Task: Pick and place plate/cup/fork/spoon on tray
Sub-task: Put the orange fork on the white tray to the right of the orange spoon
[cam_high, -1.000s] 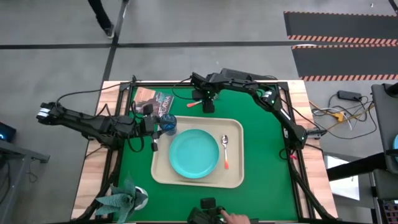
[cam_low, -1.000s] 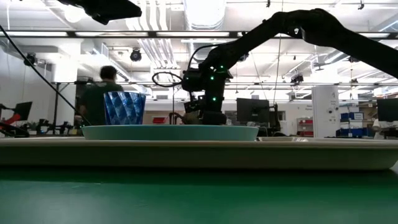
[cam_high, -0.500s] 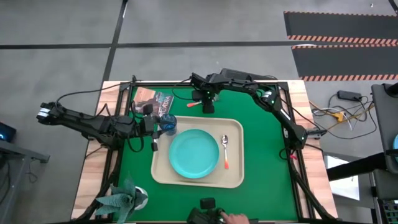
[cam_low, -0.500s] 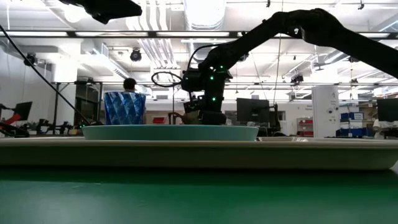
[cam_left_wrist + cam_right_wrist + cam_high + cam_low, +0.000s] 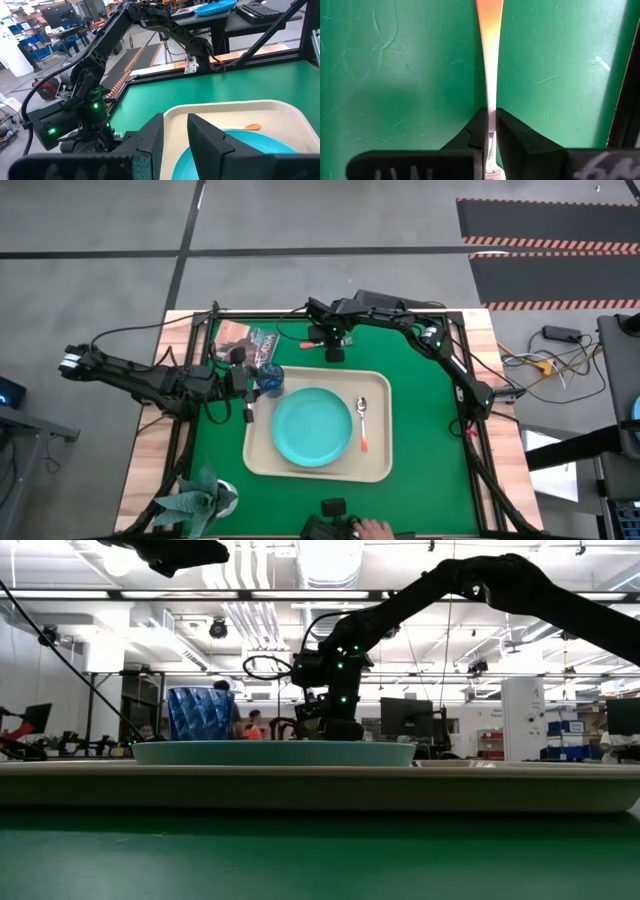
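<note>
Fork [image 5: 489, 65] is the piece in hand: it lies on the green mat [image 5: 420, 420] near the desk's far edge, just beyond the far rim of the tray [image 5: 380, 465], its orange-red handle running out from the right gripper [image 5: 490, 131], whose two fingers are pinched tight on it near the neck where the handle meets the metal. It has not left the mat. To do this step well, I judge the grip should stay firm and the lift go straight up before any sideways travel, since the long handle could swing or slip; carry it level, clear the tray's raised rim, and set it on bare tray floor rather than on the plate [image 5: 312, 427] or across the spoon [image 5: 363, 423]. The spoon already lies on the tray beside the plate, toward the desk's right edge, and the free strip between the plate and the tray's far rim looks narrow, so the handle should be aligned before lowering. The cup [image 5: 269, 378] sits at the tray's far left corner, with the left gripper [image 5: 172, 137] waiting high above it, fingers parted a little and holding nothing.
</note>
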Controlling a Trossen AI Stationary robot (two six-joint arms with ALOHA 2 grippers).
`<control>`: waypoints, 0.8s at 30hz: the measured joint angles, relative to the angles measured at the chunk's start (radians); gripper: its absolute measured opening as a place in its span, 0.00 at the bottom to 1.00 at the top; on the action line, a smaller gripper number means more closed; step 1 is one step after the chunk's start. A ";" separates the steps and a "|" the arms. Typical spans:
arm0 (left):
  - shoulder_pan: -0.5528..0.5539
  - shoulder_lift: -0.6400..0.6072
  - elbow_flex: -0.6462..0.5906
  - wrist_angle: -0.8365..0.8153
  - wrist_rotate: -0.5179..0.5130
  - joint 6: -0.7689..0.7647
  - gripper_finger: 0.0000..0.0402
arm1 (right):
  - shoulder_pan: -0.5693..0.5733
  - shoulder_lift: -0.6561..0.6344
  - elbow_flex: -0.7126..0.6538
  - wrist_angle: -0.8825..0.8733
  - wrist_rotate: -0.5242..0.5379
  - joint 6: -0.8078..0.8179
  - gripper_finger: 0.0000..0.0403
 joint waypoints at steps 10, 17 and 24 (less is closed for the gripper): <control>0.000 0.000 0.000 0.001 0.000 -0.001 0.18 | 0.005 -0.065 0.020 -0.009 0.009 0.000 0.03; 0.000 0.000 -0.001 0.000 0.000 -0.007 0.18 | 0.039 -0.190 0.022 -0.187 0.006 0.006 0.02; 0.000 0.000 -0.002 0.000 0.000 -0.008 0.18 | 0.149 -0.318 0.015 -0.459 0.003 0.066 0.02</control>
